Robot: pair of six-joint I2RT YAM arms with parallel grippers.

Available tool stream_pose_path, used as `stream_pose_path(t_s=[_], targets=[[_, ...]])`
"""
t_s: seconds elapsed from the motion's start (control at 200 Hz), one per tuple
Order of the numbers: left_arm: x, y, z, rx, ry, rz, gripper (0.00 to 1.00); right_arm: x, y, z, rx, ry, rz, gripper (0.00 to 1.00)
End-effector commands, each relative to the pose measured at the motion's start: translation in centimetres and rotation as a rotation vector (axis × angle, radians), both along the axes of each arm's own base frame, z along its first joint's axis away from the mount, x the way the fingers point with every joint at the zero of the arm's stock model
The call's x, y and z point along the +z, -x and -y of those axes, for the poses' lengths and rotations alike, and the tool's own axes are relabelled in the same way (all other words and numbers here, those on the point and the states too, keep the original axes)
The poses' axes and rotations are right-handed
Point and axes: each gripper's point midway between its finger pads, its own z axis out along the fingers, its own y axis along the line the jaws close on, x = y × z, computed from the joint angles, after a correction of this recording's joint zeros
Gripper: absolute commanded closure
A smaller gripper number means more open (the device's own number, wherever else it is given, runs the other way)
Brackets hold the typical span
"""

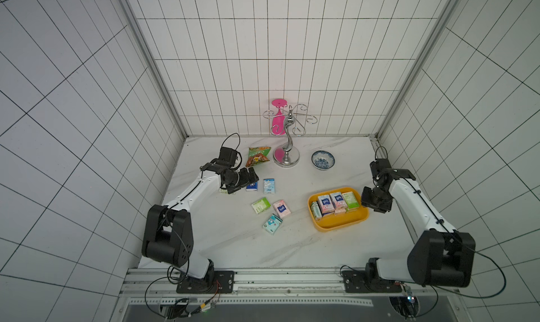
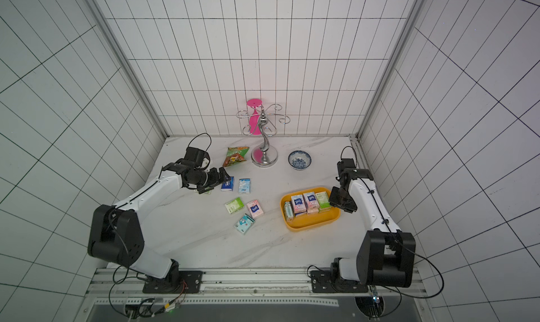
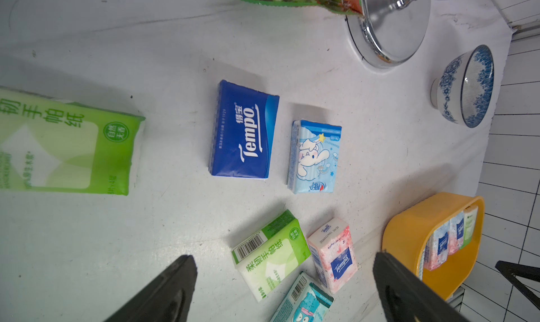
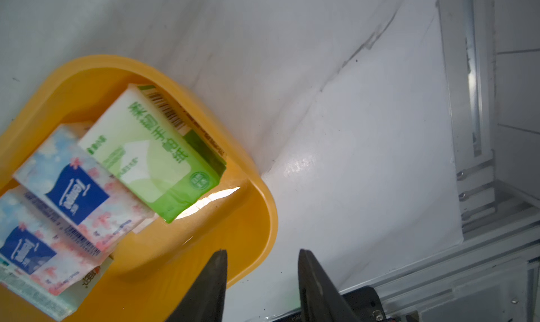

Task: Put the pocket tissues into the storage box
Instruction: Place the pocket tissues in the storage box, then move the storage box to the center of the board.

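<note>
The yellow-orange storage box point(image 1: 340, 222) sits right of the table's middle and holds several pocket tissues, among them a green one point(image 4: 155, 157) and pink ones point(image 4: 76, 195). Loose packets lie in mid-table: dark blue point(image 3: 244, 130), light blue point(image 3: 315, 157), green point(image 3: 270, 253), pink point(image 3: 333, 254) and teal point(image 1: 272, 224). Another green packet point(image 3: 67, 148) lies close under the left arm. My left gripper point(image 3: 283, 256) hovers wide open by the dark blue packet, holding nothing. My right gripper point(image 4: 263, 251) is at the box's right end point(image 1: 368, 202), jaws narrowly apart and empty.
At the back stand a green-orange snack bag point(image 1: 257, 157), a chrome hook stand point(image 1: 287, 157) with a pink glass point(image 1: 277, 119) hanging on it, and a blue-white bowl point(image 1: 323, 159). The metal frame rail point(image 4: 479, 189) runs close on the right.
</note>
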Motion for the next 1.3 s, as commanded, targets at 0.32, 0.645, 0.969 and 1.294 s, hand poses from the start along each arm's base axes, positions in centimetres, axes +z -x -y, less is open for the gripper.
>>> stream_pose_path(t_s=[0.32,0.645,0.969,1.294], targets=[[0.3,-0.4,-0.1,-0.008,-0.001,0.02,0.02,-4.7,-0.1,-1.1,-0.102,-0.136,-0.032,0.7],[-0.2,-0.7,-0.9,0.018,0.007,0.018,0.02,-6.0,-1.3,-3.5,-0.166,-0.277,-0.023,0.88],[-0.1,-0.4,-1.7,0.041,0.018,0.022,0.02,-6.0,-3.0,-6.5,-0.196,-0.325,0.011,0.85],[-0.8,0.0,-2.7,0.071,0.031,0.007,0.02,-1.4,-3.0,-6.4,-0.004,-0.164,0.106,0.52]])
